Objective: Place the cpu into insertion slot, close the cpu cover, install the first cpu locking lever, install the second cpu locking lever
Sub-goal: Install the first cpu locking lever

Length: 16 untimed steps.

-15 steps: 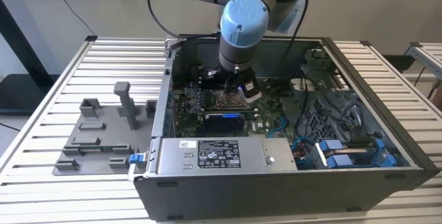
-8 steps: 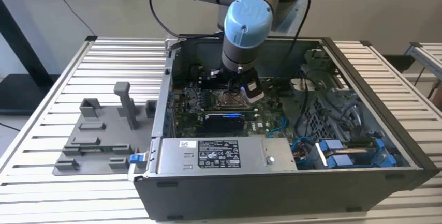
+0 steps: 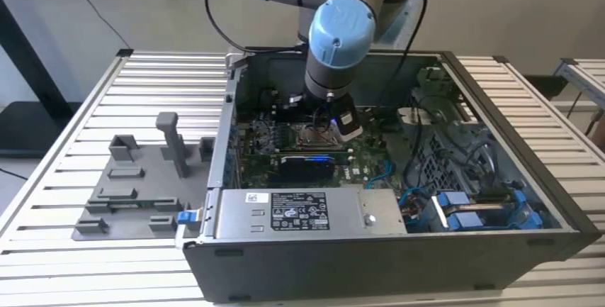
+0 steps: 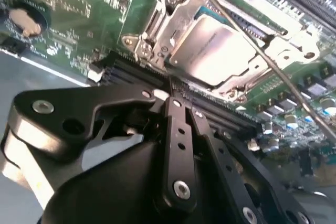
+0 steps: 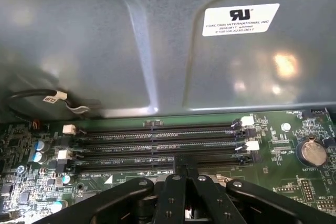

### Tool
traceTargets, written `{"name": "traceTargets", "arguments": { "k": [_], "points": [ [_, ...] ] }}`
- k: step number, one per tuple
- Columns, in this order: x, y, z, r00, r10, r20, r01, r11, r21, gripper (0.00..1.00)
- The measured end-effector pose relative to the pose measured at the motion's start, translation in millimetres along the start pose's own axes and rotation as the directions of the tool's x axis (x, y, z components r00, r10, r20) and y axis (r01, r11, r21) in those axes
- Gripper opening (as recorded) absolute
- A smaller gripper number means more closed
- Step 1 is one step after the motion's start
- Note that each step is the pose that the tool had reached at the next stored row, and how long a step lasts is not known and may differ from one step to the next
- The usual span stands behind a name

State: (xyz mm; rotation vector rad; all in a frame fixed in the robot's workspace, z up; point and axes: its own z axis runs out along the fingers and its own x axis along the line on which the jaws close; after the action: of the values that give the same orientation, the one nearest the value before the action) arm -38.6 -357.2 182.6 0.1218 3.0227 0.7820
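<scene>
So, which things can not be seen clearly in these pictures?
- The tool's tips: the linkage covers them in both wrist views, so open or shut is unclear.
- The insertion slot: too small in the exterior view, with the arm's wrist above it.
- The cpu: its edges lie under the cpu cover in the second wrist view.
- A thin lever: its ends are unclear there.
</scene>
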Motion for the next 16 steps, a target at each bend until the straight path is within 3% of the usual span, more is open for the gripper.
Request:
{"name": "traceTargets", "arguments": {
  "k": [2, 8, 11, 16],
  "points": [
    [-0.4, 0.0, -0.1, 1.0, 0.0, -0.0004, 0.0, 1.0, -0.0042, 0.11],
    [0.3, 2.4, -4.6, 1.0, 0.001, -0.001, -0.001, 1.0, -0.0044, 0.11],
    [5.0, 3.1, -6.6, 1.0, 0.001, -0.001, -0.001, 1.0, -0.0045, 0.11],
    [20.0, 2.4, -8.0, 1.0, 0.001, -0.001, -0.001, 1.0, -0.0048, 0.11]
  ]
}}
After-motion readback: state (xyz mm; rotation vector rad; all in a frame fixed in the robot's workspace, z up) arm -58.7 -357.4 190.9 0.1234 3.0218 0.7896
